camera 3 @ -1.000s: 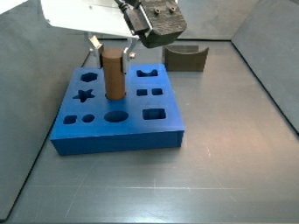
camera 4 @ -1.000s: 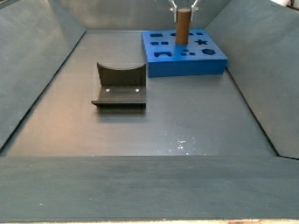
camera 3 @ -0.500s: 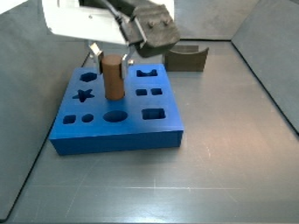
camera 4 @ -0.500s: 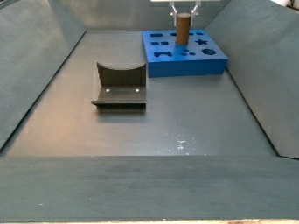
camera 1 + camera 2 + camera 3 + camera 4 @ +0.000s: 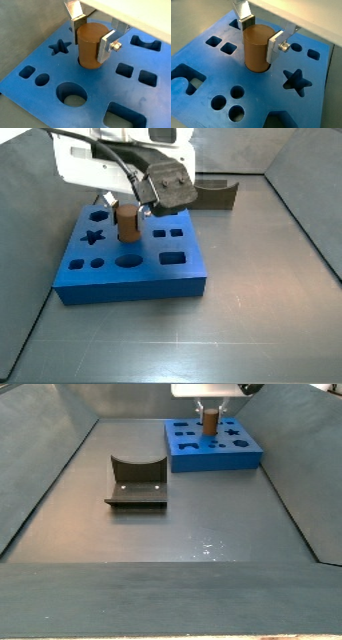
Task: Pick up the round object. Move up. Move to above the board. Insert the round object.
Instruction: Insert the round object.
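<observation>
round object (image 5: 91,42) stood partly sunk in a hole of the board (image 5: 40,92), gripper (image 5: 93,36) clamped on it; any tilt risked jamming against the rim.

Both wrist views sit just above the board (image 5: 40,95) (image 5: 211,60), looking steeply down past the hand (image 5: 91,35) (image 5: 261,32) and its fingers (image 5: 107,47) (image 5: 276,47); they face it from differing sides, sharing the round object (image 5: 90,45) (image 5: 256,47) and the cut-outs around it. A side view stands near the board (image 5: 127,278), looking down across it to the fixture (image 5: 214,193) behind. A side view looks from far off along the surface (image 5: 201,534), fixture (image 5: 136,481) nearer than the board (image 5: 214,454).
</observation>
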